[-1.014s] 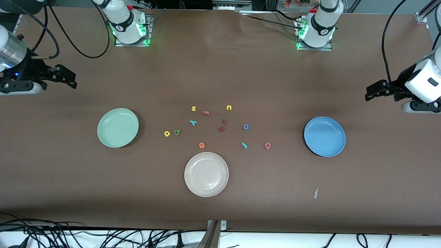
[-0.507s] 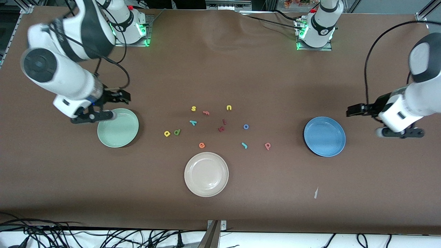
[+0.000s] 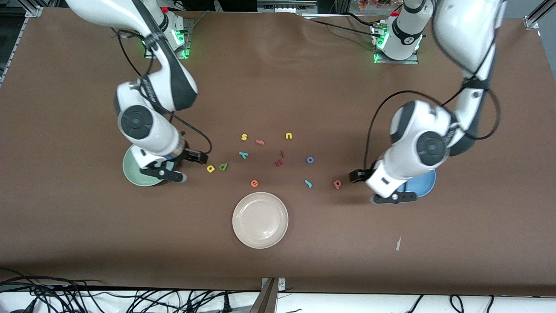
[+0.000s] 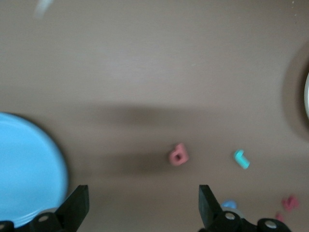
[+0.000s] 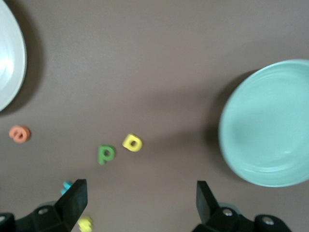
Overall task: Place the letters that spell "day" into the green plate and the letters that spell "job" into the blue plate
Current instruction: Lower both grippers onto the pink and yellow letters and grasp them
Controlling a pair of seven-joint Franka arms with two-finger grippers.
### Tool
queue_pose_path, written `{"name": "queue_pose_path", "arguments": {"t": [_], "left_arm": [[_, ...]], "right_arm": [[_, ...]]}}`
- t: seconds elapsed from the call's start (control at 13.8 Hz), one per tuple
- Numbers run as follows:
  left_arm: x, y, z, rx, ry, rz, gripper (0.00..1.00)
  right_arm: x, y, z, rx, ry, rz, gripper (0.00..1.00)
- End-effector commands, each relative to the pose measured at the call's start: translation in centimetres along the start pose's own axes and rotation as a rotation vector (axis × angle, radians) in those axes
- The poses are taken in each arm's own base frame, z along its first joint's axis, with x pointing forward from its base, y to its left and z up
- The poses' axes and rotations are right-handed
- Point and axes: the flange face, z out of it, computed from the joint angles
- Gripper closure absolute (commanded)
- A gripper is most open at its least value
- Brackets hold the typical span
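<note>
Foam letters like the pink one [image 3: 337,184] and yellow one [image 3: 210,168] should be light, soft and thin, so pinch each across its flat sides, low to the table [image 3: 278,269]. Your left gripper [image 3: 354,175], fingers spread, hangs at the pink letter's three o'clock; your right gripper [image 3: 200,157], also spread, hangs at the yellow letter's ten o'clock, the green plate [image 3: 130,174] at nine.

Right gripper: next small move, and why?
Probably ease the right gripper down over the yellow letter. It hangs open beside the green plate, and that letter lies closest, with the green d just beside it.
</note>
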Motion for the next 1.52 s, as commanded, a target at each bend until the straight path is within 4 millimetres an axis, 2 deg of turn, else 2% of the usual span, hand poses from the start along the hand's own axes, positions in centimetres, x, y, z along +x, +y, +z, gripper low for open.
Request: {"name": "queue_pose_path", "arguments": {"t": [0.0, 0.14, 0.29, 0.36, 0.43, 0.51, 0.58, 0.8, 0.94, 1.16, 1.3, 1.38, 1.45], "left_arm": [[0.9, 1.2, 3.9, -0.018, 0.037, -0.068, 0.0], [0.2, 2.7, 6.7, -0.002, 0.048, -0.098, 0.0], [0.2, 2.6, 8.5, 0.04, 0.065, -0.095, 0.0], [0.1, 2.6, 9.2, 0.044, 0.063, -0.102, 0.0], [0.0, 2.5, 9.8, 0.048, 0.055, -0.114, 0.02], [-0.4, 3.1, 10.3, 0.051, 0.049, -0.12, 0.05], [-1.2, 3.5, 11.5, 0.061, 0.034, -0.137, 0.09], [-1.6, 3.6, 12.0, 0.066, 0.026, -0.154, 0.22], [-2.3, 3.9, 12.7, 0.074, 0.015, -0.159, 0.29], [-2.3, 4.0, 12.7, 0.074, 0.015, -0.164, 0.45], [-2.4, 4.1, 13.0, 0.076, 0.011, -0.164, 0.52], [-2.4, 4.1, 13.1, 0.077, 0.012, -0.161, 0.55], [-2.4, 4.1, 13.1, 0.078, 0.012, -0.16, 0.58]], "right_arm": [[0.3, -1.6, 3.5, 0.01, 0.022, 0.041, 0.0], [0.0, -2.2, 5.4, 0.003, 0.014, 0.044, 0.0], [-1.1, -3.6, 6.6, 0.005, 0.023, 0.05, 0.0], [-1.3, -4.0, 7.2, 0.007, 0.026, 0.087, 0.08], [-1.4, -4.1, 7.8, 0.004, 0.026, 0.117, 0.1], [-1.4, -4.1, 8.2, 0.007, 0.028, 0.134, 0.15], [-1.5, -4.1, 8.6, 0.002, 0.023, 0.154, 0.27], [-1.8, -3.8, 9.8, -0.002, 0.018, 0.18, 0.27], [-2.1, -2.8, 11.1, -0.02, 0.004, 0.197, 0.27], [-2.9, -2.2, 12.4, -0.013, 0.009, 0.195, 0.27], [-3.2, -1.7, 12.8, -0.016, 0.008, 0.197, 0.36], [-3.2, -1.7, 12.8, -0.016, 0.008, 0.197, 0.46], [-3.2, -1.7, 12.9, -0.017, 0.007, 0.197, 0.49]]}}
